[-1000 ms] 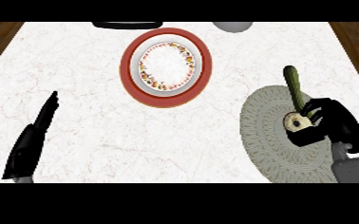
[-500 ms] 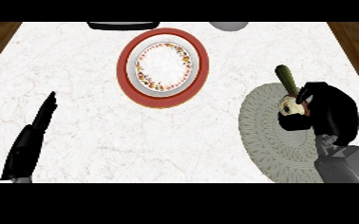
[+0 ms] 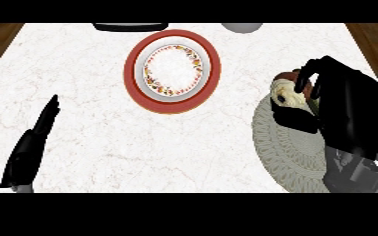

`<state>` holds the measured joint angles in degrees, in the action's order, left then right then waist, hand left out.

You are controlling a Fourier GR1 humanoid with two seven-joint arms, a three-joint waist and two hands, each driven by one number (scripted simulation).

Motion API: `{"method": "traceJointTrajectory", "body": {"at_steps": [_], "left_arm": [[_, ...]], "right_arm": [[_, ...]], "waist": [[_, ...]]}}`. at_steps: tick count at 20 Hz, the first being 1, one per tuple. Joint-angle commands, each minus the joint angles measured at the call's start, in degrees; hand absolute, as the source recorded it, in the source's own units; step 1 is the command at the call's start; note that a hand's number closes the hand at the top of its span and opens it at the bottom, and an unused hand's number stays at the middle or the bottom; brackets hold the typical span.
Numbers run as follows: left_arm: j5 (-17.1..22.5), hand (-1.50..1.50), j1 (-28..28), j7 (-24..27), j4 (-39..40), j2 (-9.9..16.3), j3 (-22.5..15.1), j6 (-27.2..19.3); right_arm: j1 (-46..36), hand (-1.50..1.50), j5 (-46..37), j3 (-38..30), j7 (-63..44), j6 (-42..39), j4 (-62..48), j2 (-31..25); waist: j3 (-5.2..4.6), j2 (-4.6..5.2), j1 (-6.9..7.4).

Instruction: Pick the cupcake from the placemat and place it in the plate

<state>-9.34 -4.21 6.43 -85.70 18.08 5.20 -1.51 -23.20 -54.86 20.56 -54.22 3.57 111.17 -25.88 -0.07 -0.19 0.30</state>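
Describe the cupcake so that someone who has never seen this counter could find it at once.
Start at the white marble counter and go to its right side, where a round grey woven placemat lies. At the placemat's upper edge the black right hand curls round the cupcake, a small cream-topped cake with a reddish rim. It is the only thing in that hand; the red-rimmed plate lies apart, to its left.

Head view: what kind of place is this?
Probably a kitchen or dining counter: white marble-look top, red-rimmed floral round plate, grey woven placemat, and a cream-topped cupcake in the black right hand.

Single head view, steeply downward onto counter [image 3: 96, 130]; forearms entering from below
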Motion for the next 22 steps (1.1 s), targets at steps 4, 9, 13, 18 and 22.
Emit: {"method": "traceJointTrajectory", "body": {"at_steps": [4, 9, 13, 18, 22], "left_arm": [[1.8, 0.00, -3.0, 2.2, -1.8, 2.1, 2.5, 3.2], [-0.5, 0.00, -1.8, 1.4, -1.9, 0.4, 1.3, 1.6], [-0.5, 0.00, -1.3, 3.0, 0.3, -0.3, 1.0, 1.9], [-2.0, 0.00, 0.5, 1.8, 1.5, -1.1, 0.6, 0.9], [-1.4, 0.00, 2.9, 0.8, 1.1, 0.3, 1.7, 2.1]], "right_arm": [[-13.3, 1.50, 0.7, 2.5, -2.0, -8.2, -0.8, 8.9], [-23.9, 1.50, -2.3, 1.8, -1.7, -4.9, -16.0, 19.3], [-32.3, 1.50, -1.3, -0.8, -1.6, -1.8, -28.6, 25.5], [-35.2, 1.50, 4.6, -2.2, 3.2, 6.6, -44.9, 25.8], [-41.7, 1.50, 9.4, -4.4, 6.7, 7.4, -56.7, 25.8]], "waist": [[0.02, 0.13, 0.69], [0.03, 0.27, 0.83], [0.00, 0.47, 1.45], [0.03, 0.68, 1.69], [0.03, 0.75, 1.91]]}}
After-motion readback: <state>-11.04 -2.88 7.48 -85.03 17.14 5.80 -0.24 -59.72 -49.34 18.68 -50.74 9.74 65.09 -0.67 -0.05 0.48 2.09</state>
